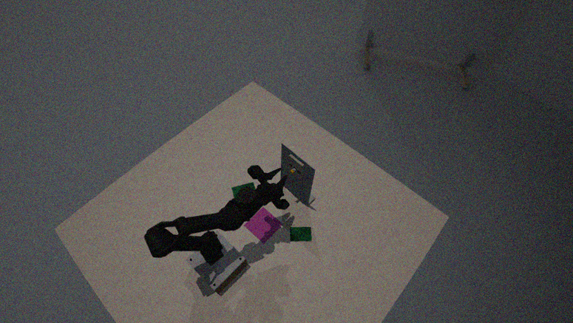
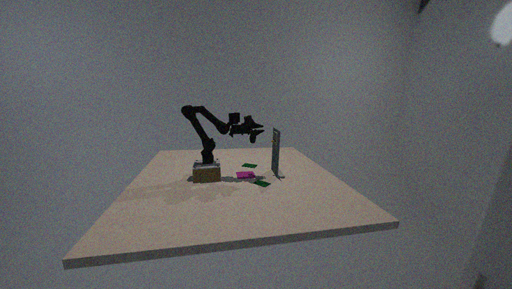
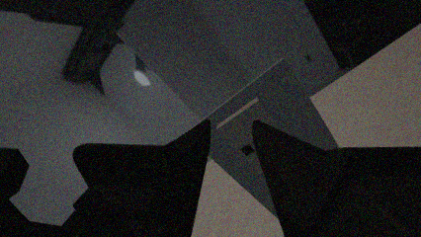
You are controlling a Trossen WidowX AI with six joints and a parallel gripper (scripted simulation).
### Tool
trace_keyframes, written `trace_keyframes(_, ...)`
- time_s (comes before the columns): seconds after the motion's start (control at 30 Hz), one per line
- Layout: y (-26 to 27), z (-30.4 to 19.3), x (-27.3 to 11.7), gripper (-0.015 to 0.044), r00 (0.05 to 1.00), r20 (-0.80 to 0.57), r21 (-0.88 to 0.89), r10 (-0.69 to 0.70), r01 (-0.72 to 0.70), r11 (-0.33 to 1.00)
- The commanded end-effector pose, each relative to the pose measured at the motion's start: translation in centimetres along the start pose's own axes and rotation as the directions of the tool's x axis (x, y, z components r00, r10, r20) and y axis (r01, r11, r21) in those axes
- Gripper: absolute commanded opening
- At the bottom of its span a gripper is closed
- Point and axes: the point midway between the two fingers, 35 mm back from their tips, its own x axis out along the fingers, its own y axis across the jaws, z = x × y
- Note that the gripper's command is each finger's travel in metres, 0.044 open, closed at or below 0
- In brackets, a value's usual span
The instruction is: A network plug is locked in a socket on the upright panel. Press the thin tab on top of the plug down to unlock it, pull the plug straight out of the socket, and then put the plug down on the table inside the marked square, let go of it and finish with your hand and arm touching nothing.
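The plug (image 1: 293, 170) (image 2: 273, 141) is a small orange-yellow spot in the upper part of the upright grey panel (image 1: 301, 187) (image 2: 276, 157) (image 3: 292, 99). It looks seated in its socket; its tab is too small to make out. My gripper (image 1: 283, 172) (image 2: 263, 128) (image 3: 231, 125) is partly open and empty, rolled to a tilt against the panel. It stands in front of the panel, higher than the plug and apart from it. In the wrist view the plug does not show; the right finger hides part of the panel. The magenta square (image 1: 256, 220) (image 2: 240, 174) lies flat on the table, partly in the arm's shadow.
A green patch (image 1: 301, 233) (image 2: 261, 183) lies beside the magenta square, and another green patch (image 1: 238, 188) (image 2: 249, 165) lies on its other side, partly under the arm in the top view. A dark opening (image 3: 247, 149) shows in the panel below a pale slot (image 3: 238, 113).
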Motion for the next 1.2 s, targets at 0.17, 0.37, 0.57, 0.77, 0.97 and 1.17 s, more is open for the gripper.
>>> trace_keyframes(0.17,-2.4,-2.8,-1.0,0.0156,0.998,-0.049,0.303,0.041,-0.024,0.953)
trace_keyframes(0.37,-3.7,-4.7,-2.3,0.0156,0.994,-0.081,0.497,0.070,-0.020,0.868)
trace_keyframes(0.57,-4.5,-6.5,-3.8,0.0156,0.989,-0.113,0.668,0.099,0.002,0.744)
trace_keyframes(0.77,-4.9,-7.4,-4.8,0.0156,0.985,-0.131,0.754,0.116,0.023,0.656)
trace_keyframes(0.97,-4.9,-7.3,-3.9,0.0156,0.985,-0.131,0.754,0.117,0.022,0.656)
trace_keyframes(1.17,-5.0,-7.0,-1.7,0.0156,0.985,-0.129,0.754,0.118,0.020,0.657)
